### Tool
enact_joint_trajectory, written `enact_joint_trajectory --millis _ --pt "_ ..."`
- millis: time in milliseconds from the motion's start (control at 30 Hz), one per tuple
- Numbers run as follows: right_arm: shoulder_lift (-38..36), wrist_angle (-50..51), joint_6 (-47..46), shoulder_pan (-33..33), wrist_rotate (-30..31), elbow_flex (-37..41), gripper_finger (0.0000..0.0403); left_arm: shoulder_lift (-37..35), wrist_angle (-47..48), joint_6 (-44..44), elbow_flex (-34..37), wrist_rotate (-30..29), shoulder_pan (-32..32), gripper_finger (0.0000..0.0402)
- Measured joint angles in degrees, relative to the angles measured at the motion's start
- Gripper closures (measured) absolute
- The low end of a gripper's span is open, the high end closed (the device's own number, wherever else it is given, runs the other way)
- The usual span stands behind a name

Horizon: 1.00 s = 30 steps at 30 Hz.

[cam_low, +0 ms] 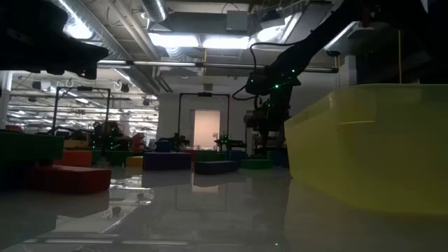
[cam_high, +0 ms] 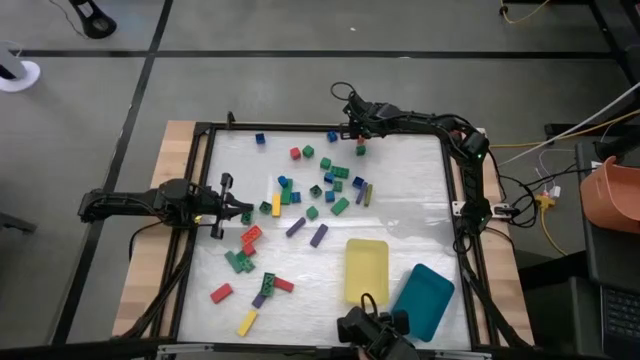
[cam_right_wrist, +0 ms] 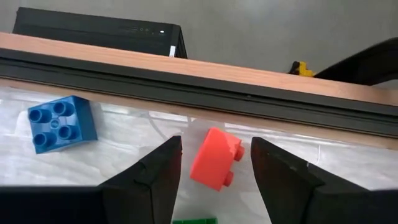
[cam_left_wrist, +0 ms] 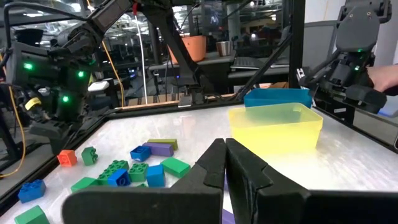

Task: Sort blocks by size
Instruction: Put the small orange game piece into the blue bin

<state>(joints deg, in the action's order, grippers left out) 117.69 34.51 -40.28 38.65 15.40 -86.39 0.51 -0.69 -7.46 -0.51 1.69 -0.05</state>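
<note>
The blocks lie scattered over the white table top, most of them in a cluster near the middle [cam_high: 325,190] and a looser group near the left front [cam_high: 250,265]. My right gripper [cam_right_wrist: 216,142] hangs open at the far edge, pointing steeply down. Its two fingers stand on either side of a red block [cam_right_wrist: 214,158] without touching it. That block lies on the table with its studs facing sideways, and a blue block [cam_right_wrist: 61,122] lies beside it. My left gripper [cam_left_wrist: 225,155] waits shut and level at the table's left edge [cam_high: 240,212], with nothing in it.
A yellow tray [cam_high: 366,268] and a teal tray [cam_high: 424,298] stand at the near right. The black frame rail [cam_right_wrist: 199,81] runs along the far edge just beyond the red block. A green block [cam_high: 360,151] lies close by the right gripper.
</note>
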Motion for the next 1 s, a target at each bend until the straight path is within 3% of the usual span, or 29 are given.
enact_joint_trajectory --millis 500,667,1000 --pt "2.4 -0.2 -0.1 0.1 -1.4 0.0 0.0210 0.0 0.0 0.0 0.0 0.0 0.0 0.0402" --pt "3.1 -0.2 0.2 0.0 0.6 0.0 0.0212 0.0 0.0 0.0 0.0 0.0 0.0 0.0402" --pt "3.0 -0.3 3.5 0.0 0.5 -0.1 0.0321 0.0 0.0 0.0 0.0 0.0 0.0 0.0402"
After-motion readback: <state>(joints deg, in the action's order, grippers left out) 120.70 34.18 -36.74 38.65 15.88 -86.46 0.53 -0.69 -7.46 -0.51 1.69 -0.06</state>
